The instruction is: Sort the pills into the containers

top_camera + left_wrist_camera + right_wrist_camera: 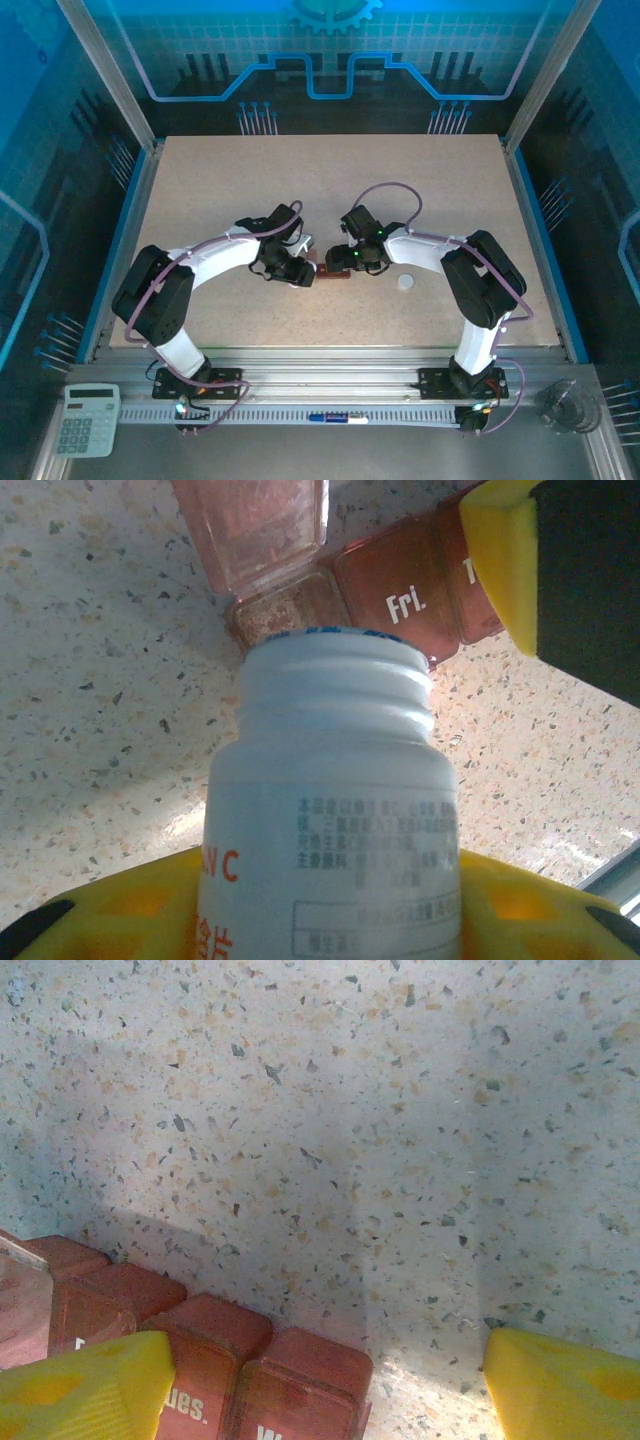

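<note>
Between the yellow fingers (pixel 100 915) of the left gripper (pixel 325 905) sits a white bottle (pixel 335 780), clamped around its body, uncapped, its threaded mouth pointing at the containers (pixel 395 590), a reddish-brown strip of square lidded boxes lying on the speckled table (pixel 300 180) between the two arms. One end box (pixel 285 615) is open, its see-through lid (pixel 255 530) standing up, and the bottle's rim lies just in front of it; I cannot tell whether any pills are inside either one. Next along is the box marked "Fri.", and past that one finger (pixel 495 550) of the right gripper (pixel 325 1380) lies over the strip. That gripper's jaws stand apart: one finger covers the strip's closed lids, the other hangs beyond the strip's end over bare table, so it seems to pin the strip rather than pinch it. A small white round thing (pixel 405 283), probably the cap, lies on the table near the right arm. Judging from this, the pour is the risk: a steep tilt could send several pills out together, and they would bounce off the rim or the raised lid onto the table. With one finger bearing on it, the strip could also slide or swing if the bottle nudges it, and the lid could drop shut
</note>
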`<action>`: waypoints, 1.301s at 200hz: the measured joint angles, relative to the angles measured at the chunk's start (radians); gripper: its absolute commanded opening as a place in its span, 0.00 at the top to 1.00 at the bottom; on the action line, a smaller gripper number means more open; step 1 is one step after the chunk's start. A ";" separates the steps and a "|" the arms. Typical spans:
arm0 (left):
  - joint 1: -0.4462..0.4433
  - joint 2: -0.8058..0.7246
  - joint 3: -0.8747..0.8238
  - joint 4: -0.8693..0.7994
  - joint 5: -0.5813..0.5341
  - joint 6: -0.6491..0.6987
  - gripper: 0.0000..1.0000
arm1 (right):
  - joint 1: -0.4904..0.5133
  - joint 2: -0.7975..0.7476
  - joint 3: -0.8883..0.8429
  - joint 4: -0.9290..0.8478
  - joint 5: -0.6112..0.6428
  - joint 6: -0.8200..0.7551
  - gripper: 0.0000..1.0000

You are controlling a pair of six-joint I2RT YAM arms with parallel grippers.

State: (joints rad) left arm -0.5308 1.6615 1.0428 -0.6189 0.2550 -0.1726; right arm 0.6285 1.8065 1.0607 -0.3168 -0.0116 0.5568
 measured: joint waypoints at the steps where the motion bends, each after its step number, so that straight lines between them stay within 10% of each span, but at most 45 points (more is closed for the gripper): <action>1: 0.000 0.000 0.001 0.000 0.000 0.000 1.00 | 0.000 0.000 0.000 0.000 0.000 0.000 0.18; 260: -0.002 0.121 0.171 -0.181 -0.039 0.087 1.00 | 0.001 -0.002 -0.006 0.011 0.001 0.004 0.18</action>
State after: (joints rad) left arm -0.5331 1.7824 1.2140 -0.8001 0.2165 -0.0856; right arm 0.6292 1.8046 1.0542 -0.3061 -0.0109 0.5606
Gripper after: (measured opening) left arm 0.462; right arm 0.823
